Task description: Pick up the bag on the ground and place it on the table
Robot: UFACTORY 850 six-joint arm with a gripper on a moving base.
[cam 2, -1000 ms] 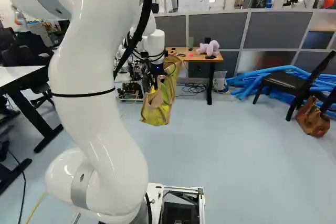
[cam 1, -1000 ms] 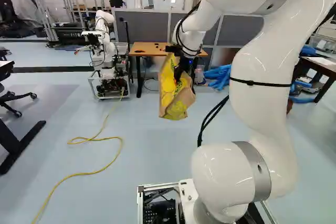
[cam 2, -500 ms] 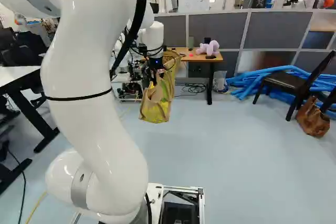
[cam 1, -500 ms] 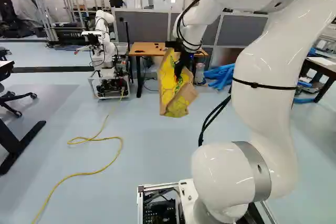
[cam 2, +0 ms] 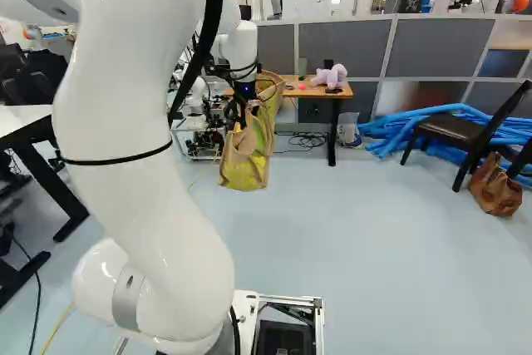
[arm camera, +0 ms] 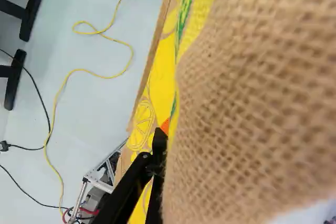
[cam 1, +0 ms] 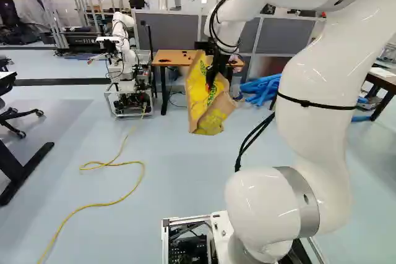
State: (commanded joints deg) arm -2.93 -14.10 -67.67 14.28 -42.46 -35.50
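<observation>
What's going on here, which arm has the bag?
The white arm in front is holding the yellow and tan bag up off the floor in its gripper. The bag isn't on a table yet; it hangs upright-ish in the air, with the wooden table ahead, likely where it's headed. Another robot stands by that table, not handling the bag.
</observation>
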